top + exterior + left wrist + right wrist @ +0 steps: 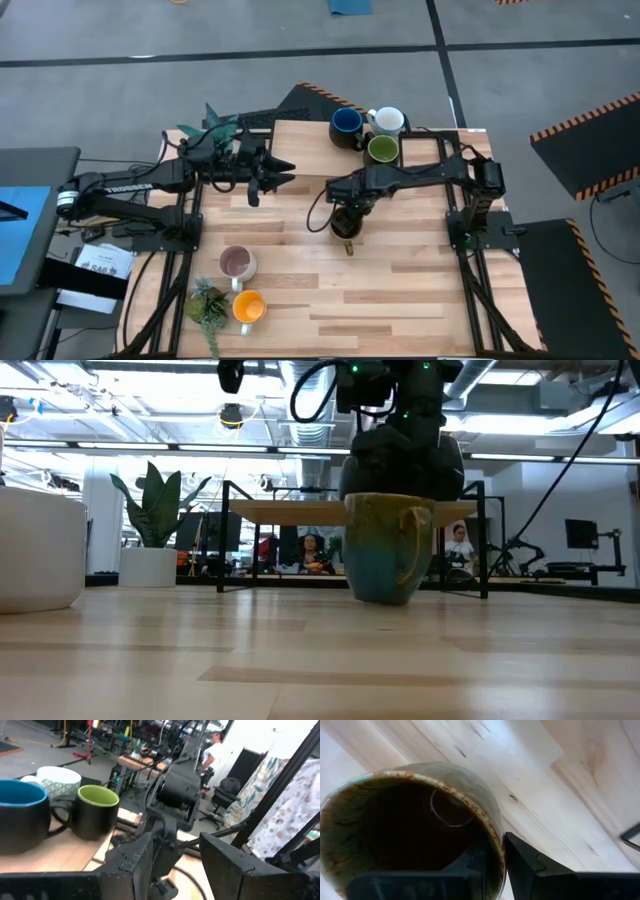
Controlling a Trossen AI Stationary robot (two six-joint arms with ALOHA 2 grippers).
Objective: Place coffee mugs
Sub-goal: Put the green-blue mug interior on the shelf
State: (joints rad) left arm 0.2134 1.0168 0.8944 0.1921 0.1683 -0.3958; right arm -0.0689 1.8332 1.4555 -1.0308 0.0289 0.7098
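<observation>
The brown mug (pixel 383 550), glazed brown and teal, stands upright at mid-table under my right gripper (pixel 346 225), which is shut on it. Dark blue mug (pixel 347 122), white mug (pixel 388 120) and green mug (pixel 382 150) stand grouped at the far edge. The pale pink mug (pixel 237 263) and orange mug (pixel 248 307) stand near the left near corner. My left gripper (pixel 270 176) is open and hovers left of centre, touching nothing. My right gripper (pixel 495 865) pinches the brown mug's rim (pixel 496 840), with one finger (pixel 476 862) inside the cup and the other finger (pixel 530 862) outside the wall. It comes from above, pointing down. The mug is upright, and its base seems to rest on the table in the low view.
A small bushy green plant (pixel 207 300) stands beside the orange mug. A spiky teal plant (pixel 215 125) sits at the far left corner behind my left arm. Bare wood (pixel 420 290) lies across the near right half of the table.
</observation>
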